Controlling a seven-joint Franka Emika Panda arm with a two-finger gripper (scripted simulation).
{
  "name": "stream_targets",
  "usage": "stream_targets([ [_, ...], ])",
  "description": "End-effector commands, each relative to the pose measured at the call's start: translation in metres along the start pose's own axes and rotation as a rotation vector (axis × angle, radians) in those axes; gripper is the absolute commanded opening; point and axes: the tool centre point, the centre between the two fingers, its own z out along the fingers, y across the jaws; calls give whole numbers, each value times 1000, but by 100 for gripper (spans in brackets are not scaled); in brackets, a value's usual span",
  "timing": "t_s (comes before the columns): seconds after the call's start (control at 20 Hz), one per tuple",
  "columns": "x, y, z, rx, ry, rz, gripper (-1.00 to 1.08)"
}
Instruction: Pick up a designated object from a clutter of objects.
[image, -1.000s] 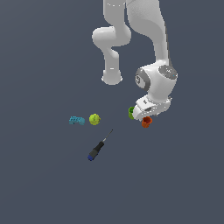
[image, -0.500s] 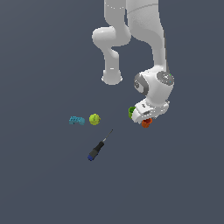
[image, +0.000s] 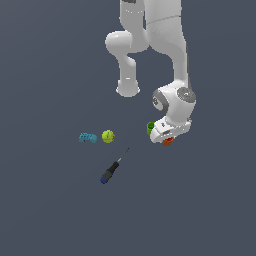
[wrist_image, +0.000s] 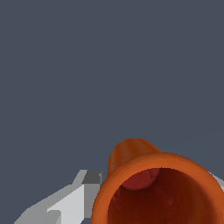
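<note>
While the gripper (image: 169, 138) reaches for one orange-red cup (wrist_image: 153, 188), one green cup (image: 150, 127), ball (image: 108, 136), block (image: 88, 137), screwdriver (image: 112, 170) lie about.

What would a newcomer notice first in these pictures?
The white arm reaching down, its claw low over the orange-red cup, with the green cup just beside it. The wrist view's lower right is filled by the orange-red cup's open mouth. Apart, toward the exterior view's left, lie the ball and screwdriver.
</note>
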Motion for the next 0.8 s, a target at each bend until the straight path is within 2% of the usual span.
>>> stream_targets([
  [0.0,0,0,1,0,0,0,-100],
  [0.5,0,1,-1,0,1,0,-100],
  [0.75,3,12,-12,0,1,0,-100],
])
